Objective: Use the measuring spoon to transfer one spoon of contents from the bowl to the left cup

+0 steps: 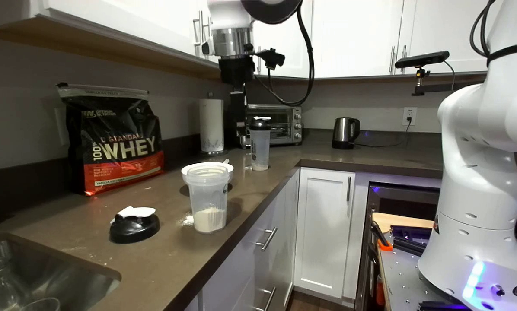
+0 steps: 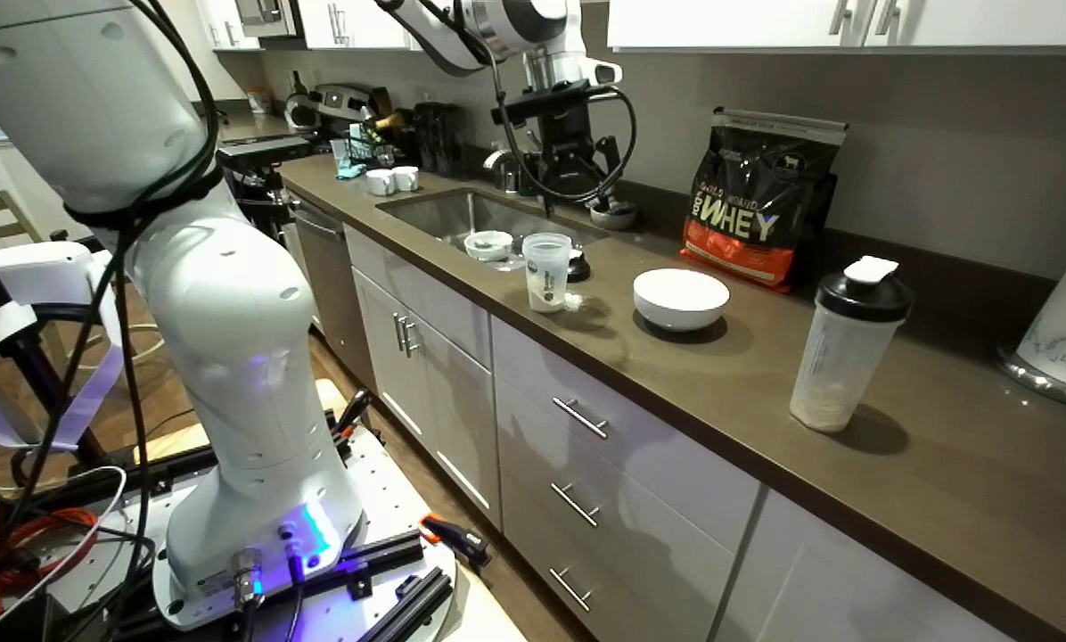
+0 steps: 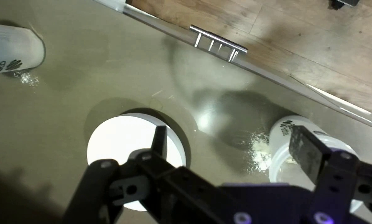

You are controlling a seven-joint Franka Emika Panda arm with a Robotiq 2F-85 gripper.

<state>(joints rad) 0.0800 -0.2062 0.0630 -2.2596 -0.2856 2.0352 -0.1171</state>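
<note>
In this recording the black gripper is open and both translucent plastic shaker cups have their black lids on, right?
Not the lids: both exterior views show one translucent plastic shaker cup open-topped, a round black lid lying near it on the brown counter. Only the other shaker cup is lidded. The black gripper is open.

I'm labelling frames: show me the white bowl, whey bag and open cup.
White bowl point(image 2: 681, 313), in an exterior view: outer wall.
Whey bag point(image 1: 116, 140), in an exterior view: front.
Open cup point(image 1: 208, 199), in an exterior view: side wall.
</note>
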